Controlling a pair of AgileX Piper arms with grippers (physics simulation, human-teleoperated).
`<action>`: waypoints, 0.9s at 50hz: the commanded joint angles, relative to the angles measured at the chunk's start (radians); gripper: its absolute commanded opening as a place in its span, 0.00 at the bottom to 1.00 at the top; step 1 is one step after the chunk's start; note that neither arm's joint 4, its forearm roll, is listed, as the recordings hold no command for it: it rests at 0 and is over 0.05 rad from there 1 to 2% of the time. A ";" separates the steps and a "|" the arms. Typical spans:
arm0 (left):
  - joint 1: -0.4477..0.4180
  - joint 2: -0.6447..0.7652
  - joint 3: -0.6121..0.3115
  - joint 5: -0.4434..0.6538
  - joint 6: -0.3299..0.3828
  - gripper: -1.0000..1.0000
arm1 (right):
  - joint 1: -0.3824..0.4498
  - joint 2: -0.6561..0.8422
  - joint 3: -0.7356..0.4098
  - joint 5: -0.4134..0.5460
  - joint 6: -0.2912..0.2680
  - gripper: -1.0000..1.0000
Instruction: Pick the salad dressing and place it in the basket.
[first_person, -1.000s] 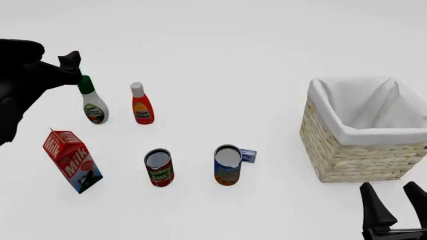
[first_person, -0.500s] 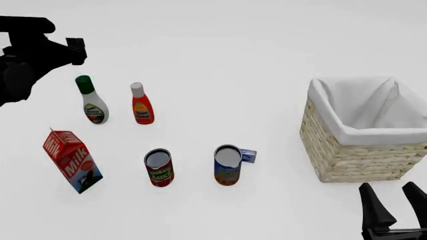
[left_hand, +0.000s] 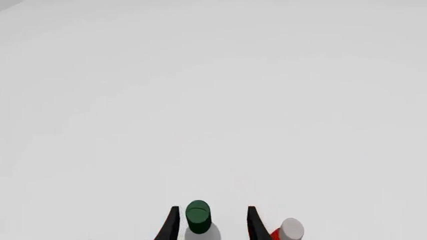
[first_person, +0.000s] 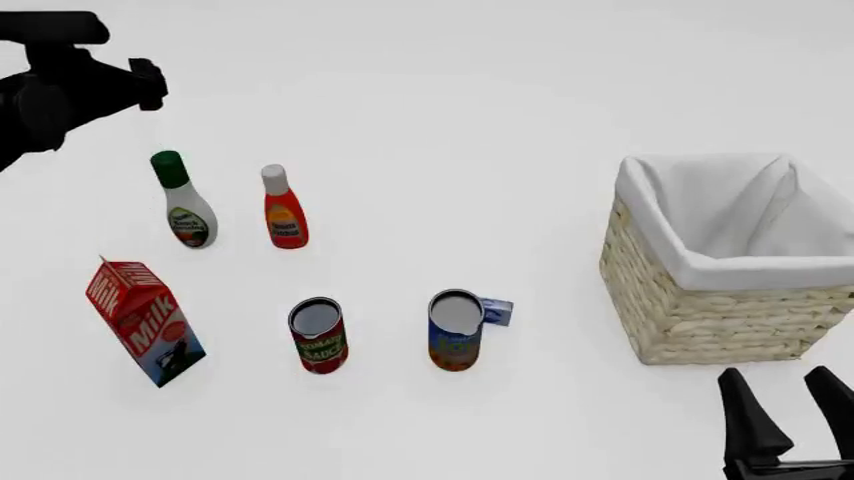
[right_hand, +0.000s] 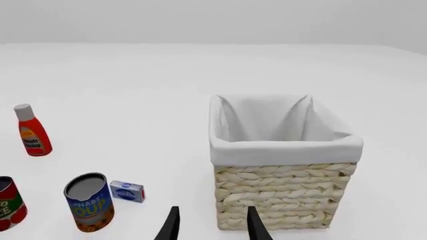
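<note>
Vs 1 s ago, left tool (first_person: 144, 84) has lifted off the salad dressing (first_person: 184, 207): then it sat right at the green cap, half a sec ago it was already raised and clear, now it's a touch higher and further back-left in front view. Bottle hasn't budged: same spot, upright on the counter (first_person: 441, 120), not gripped. So no pick yet; reads as a backed-off or re-aimed approach, and the grasp has to be set up again. Task basically at the start.

Where things lie now: dressing stands at left of the counter, just beside the red bottle w/ white cap (first_person: 282, 210), which is on its right; milk carton (first_person: 144, 321) nearer the cam, tilted. Two cans, the tomato sauce can (first_person: 318, 335) and the blue soup can (first_person: 455, 330), stand mid-counter, w/ a small blue box (first_person: 495, 311) touching or just behind the soup can. Basket (first_person: 694, 320) is well apart, far right, nothing inside as far as seen.

Left tool vs bottle: above and behind the cap, apart from it. In left wrist view the green cap (left_hand: 197, 217) shows between the two fingers (left_hand: 172, 225), fingers spread apart w/ nothing held, so it looks roughly lined up but too high to close.

Right tool (first_person: 790, 425) low at near right, by the basket, fingers apart, nothing in them.
</note>
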 joint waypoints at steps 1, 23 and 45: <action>0.029 0.081 -0.118 0.083 -0.030 1.00 | 0.008 0.000 0.000 0.000 0.001 1.00; 0.054 0.253 -0.303 0.165 -0.055 1.00 | 0.010 0.015 0.000 -0.016 -0.005 1.00; 0.077 0.388 -0.369 0.191 -0.054 1.00 | 0.020 0.026 -0.001 -0.020 0.000 1.00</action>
